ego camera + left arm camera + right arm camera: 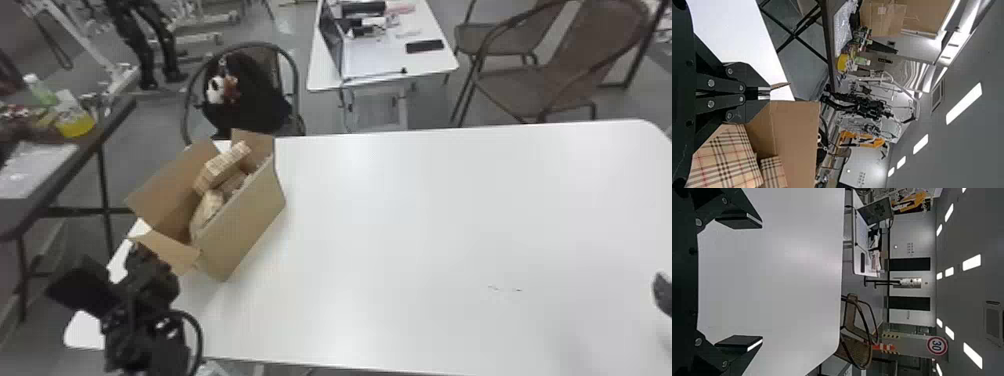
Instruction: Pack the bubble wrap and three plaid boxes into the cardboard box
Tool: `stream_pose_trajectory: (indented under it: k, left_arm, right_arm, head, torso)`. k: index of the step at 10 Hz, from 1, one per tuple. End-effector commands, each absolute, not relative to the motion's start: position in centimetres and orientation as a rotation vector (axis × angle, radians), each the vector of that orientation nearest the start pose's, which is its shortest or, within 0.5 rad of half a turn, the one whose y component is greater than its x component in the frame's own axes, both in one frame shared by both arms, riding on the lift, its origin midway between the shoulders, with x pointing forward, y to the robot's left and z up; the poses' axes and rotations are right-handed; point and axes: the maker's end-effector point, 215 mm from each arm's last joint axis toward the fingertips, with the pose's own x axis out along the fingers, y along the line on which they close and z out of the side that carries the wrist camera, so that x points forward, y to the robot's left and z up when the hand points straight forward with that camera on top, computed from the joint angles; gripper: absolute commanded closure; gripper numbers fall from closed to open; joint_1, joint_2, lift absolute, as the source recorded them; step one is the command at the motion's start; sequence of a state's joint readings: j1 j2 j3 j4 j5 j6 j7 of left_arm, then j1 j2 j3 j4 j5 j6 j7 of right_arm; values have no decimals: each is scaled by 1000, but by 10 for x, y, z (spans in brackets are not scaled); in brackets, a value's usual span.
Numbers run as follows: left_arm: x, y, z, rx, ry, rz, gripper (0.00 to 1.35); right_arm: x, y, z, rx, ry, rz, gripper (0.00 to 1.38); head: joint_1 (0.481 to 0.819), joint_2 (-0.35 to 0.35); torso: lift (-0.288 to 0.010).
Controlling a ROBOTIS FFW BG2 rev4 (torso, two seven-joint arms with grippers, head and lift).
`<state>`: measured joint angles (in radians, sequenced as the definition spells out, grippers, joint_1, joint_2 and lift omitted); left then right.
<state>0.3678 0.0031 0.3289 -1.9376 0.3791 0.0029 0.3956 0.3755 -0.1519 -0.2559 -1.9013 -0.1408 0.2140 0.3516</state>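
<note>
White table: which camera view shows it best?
The head view, taking in most of the table, with the cardboard box on it. The left wrist view shows a strip; the right wrist view, a wide stretch.

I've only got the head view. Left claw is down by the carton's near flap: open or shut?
Observer: Left wrist view has the left claw shut. A sliver of cardboard shows right at its tips; can't tell if it's pinched.

Operator: And the right one? Barely in my frame.

Observer: Right claw is open wide, nothing between its fingers but the view of the white tabletop beyond.

Operator: Carton contents look mostly tan here. Any plaid?

Observer: Yes. Left wrist view shows red, black and white lines on one plaid box, and a second plaid box next to it.
</note>
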Motion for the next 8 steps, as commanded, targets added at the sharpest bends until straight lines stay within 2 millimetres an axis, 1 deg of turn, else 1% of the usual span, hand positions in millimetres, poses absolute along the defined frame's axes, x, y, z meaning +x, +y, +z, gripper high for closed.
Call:
stream_pose_trajectory:
  k: [1,2,3,4,5,6,7,8]
  left_arm:
    - [395,457,-350,-220,-25,698,1216]
    - [372,456,-346,-172,-63,744,1214]
    - [361,459,-345,-145,-71,776,1210]
    - [362,462,-332,-138,-113,780,886]
    - [365,460,-311,-103,-174,749,377]
    - [370,444,-301,-127,-216,718,18]
    - [378,424,-277,-144,-269,668,48]
    - [390,401,-246,-106,-314,576,78]
  right_arm:
    - [466,-322,-401,-28,240,162,251]
    - [466,-318,-404,-26,247,170,251]
    - [464,-316,-407,-22,256,173,251]
    - [463,-316,-408,-24,258,175,251]
    - [466,-316,-404,-30,250,177,251]
    - [467,-315,-397,-37,239,179,251]
    - [467,-311,-385,-40,223,185,251]
    - [469,-306,-366,-85,200,192,251]
  head:
    - [695,200]
    - [695,192]
    - [695,188]
    - [695,194]
    - [695,197]
    - [695,194]
    - [695,190]
    - [695,170]
  torso:
    - [-132]
    - [-132]
    - [-132]
    - [-132]
    - [-132]
    - [-132]
    - [-132]
    - [-132]
